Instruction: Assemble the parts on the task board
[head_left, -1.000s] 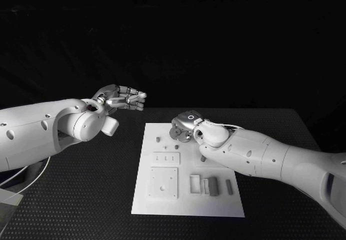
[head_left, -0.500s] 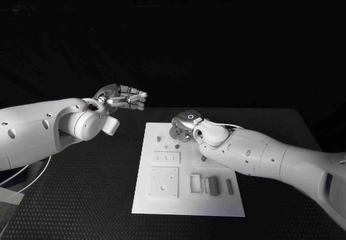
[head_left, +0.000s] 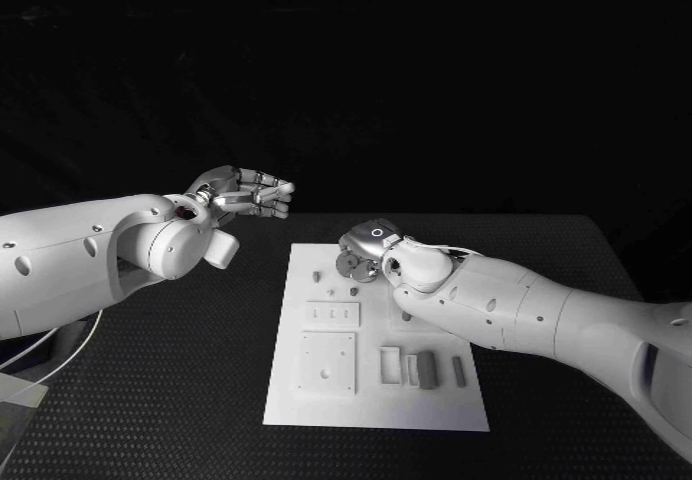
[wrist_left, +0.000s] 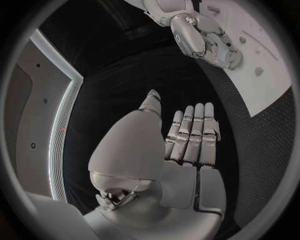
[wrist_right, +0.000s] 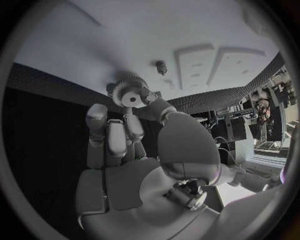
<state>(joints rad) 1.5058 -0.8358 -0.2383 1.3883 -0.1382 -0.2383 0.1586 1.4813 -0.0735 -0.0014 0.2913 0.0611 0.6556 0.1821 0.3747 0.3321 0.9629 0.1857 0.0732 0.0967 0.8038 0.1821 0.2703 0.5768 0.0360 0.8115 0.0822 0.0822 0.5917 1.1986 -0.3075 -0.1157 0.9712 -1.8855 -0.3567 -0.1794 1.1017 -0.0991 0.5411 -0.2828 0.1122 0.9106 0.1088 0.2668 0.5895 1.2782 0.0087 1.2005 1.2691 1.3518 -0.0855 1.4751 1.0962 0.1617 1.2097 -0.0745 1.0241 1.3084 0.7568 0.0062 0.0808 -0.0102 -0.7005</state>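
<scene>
While the task board (head_left: 378, 350) lies unmoved on the bench (head_left: 173, 400), the right hand (head_left: 365, 256) has been eased slightly across its far end, a gear (wrist_right: 129, 94) pinched in it, probably being aligned for seating. The left hand (head_left: 245, 194), fingers together and empty, is held aloft.

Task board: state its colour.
White: the task board is a plain white plate on the black table, clearest in the head view.
</scene>
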